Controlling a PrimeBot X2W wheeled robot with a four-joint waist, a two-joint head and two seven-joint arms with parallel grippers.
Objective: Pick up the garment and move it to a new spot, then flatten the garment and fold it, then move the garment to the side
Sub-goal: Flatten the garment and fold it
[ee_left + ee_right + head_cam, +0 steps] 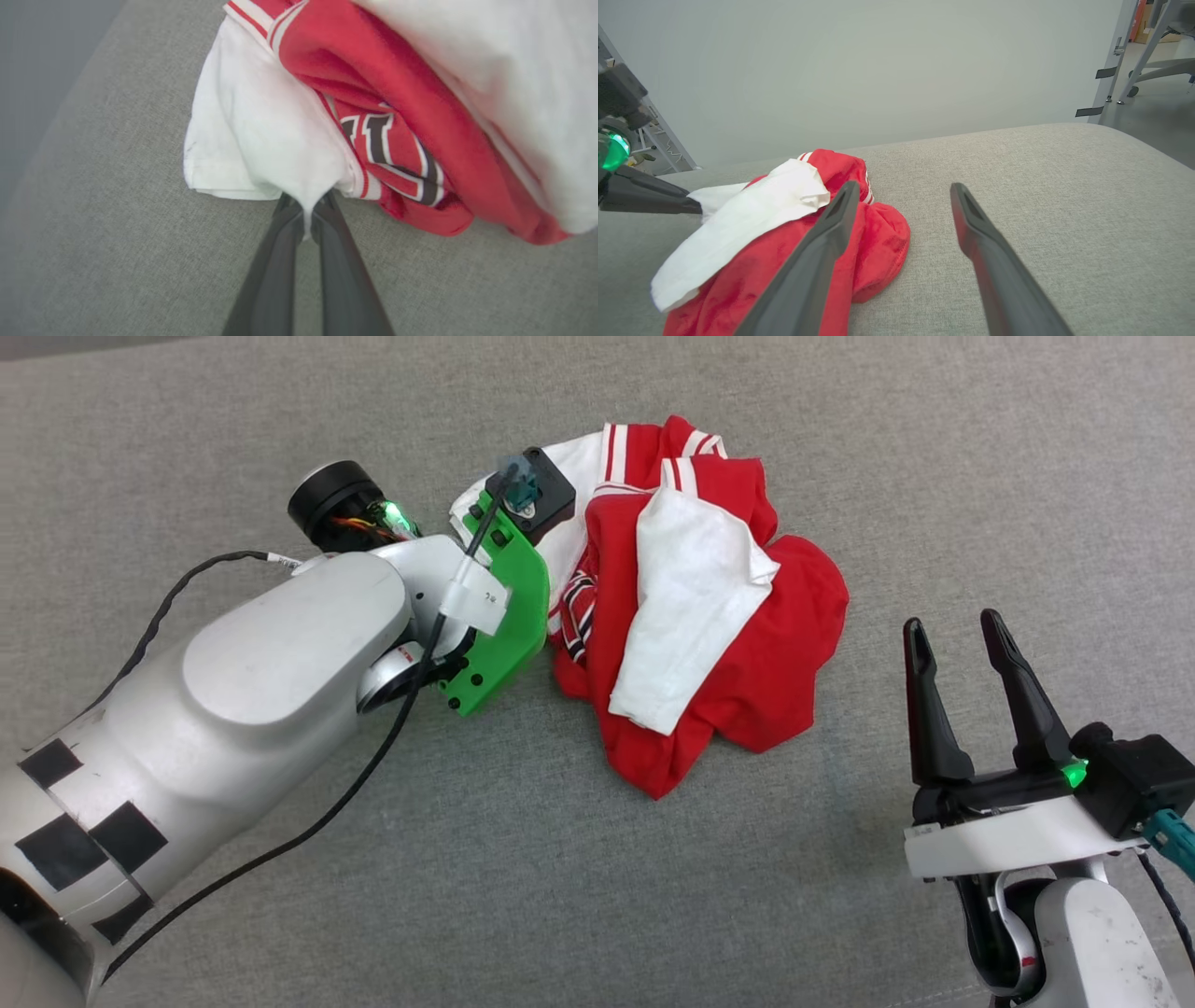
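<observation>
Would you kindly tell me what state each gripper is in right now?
Left gripper: closed, pinching a white edge of the garment.
Right gripper: open, holding nothing.

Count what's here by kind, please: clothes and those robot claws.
garment: 1
grippers: 2 (left gripper shut on the garment's white sleeve, right gripper open)
Total: 3
</observation>
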